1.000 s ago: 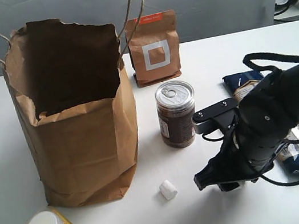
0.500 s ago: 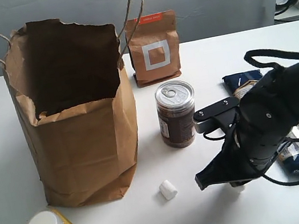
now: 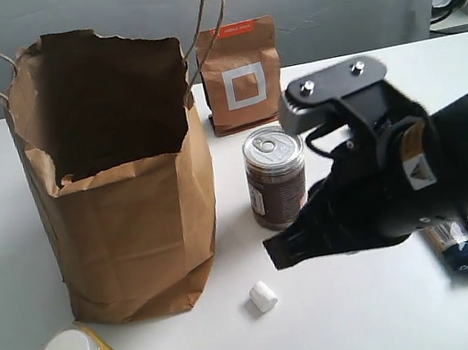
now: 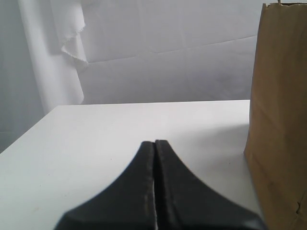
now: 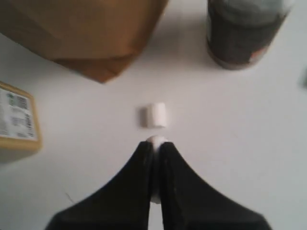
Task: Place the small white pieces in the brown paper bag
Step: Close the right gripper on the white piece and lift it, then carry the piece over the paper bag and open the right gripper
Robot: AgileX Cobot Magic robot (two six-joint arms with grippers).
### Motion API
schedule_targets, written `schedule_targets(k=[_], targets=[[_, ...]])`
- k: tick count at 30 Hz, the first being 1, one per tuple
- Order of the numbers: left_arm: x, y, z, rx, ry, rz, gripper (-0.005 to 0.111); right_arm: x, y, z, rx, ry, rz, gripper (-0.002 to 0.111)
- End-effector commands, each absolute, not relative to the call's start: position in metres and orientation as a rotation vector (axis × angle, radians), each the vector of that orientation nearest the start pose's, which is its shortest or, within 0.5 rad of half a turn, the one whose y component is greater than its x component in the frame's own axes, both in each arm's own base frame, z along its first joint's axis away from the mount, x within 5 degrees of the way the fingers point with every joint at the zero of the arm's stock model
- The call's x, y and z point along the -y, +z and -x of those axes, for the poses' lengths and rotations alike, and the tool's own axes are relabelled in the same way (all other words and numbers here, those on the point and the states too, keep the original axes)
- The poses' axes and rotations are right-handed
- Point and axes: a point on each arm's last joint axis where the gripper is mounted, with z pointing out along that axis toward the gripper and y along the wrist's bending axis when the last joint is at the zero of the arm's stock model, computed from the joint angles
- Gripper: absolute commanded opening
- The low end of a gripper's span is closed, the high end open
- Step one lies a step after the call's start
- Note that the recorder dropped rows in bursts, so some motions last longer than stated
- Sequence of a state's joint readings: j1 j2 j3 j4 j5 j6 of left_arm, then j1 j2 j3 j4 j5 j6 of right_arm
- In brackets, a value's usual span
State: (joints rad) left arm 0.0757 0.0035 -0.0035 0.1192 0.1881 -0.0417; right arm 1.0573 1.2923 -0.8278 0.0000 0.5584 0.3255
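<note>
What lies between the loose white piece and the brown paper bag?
Only bare table, from white piece to paper bag, in exterior and right wrist views.

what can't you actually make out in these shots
Brown paper bag interior: exterior view, too dark to see any contents.
White piece in the right hand: right wrist view, fingers cover all but a sliver; exterior view, the arm hides both.
Can label: exterior view too small, right wrist view blurred.
</note>
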Motion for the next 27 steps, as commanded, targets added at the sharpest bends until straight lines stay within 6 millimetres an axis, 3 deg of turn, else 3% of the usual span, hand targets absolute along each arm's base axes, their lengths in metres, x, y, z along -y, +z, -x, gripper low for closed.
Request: schedule_targets(k=[1,5,6,8,13,17,20,22,27], targets=[[-0.006,0.197,-0.056,-1.667,0.127,0.011,0.000,-0.216,0.302,-0.111,-2.196,0.744,0.884,0.000],[-0.006,0.197,-0.056,-1.667,0.127,0.011,0.000,-0.220,0.339,-0.099,-2.058,0.853,0.894,0.000],[-0.006,0.197,-0.056,-1.667,0.127,0.011,0.000,-0.225,0.360,-0.096,-1.983,0.894,0.900,0.000],[-0.006,0.197,-0.056,-1.667,0.127,0.011,0.000,-0.235,0.380,-0.100,-1.923,0.934,0.875,0.000],[-0.006,0.197,-0.056,-1.667,0.127,0.011,0.000,-0.285,0.397,-0.123,-1.894,0.885,0.914,0.000],[-0.006,0.197,-0.056,-1.667,0.127,0.011,0.000,-0.348,0.375,-0.156,-2.003,0.688,1.021,0.000],[-0.006,0.197,-0.056,-1.667,0.127,0.011,0.000,-0.376,0.355,-0.172,-2.082,0.572,1.070,0.004],[-0.006,0.197,-0.056,-1.667,0.127,0.011,0.000,-0.387,0.343,-0.177,-2.117,0.536,1.088,0.017],[-0.006,0.197,-0.056,-1.667,0.127,0.011,0.000,-0.393,0.331,-0.180,-2.140,0.515,1.101,0.054]])
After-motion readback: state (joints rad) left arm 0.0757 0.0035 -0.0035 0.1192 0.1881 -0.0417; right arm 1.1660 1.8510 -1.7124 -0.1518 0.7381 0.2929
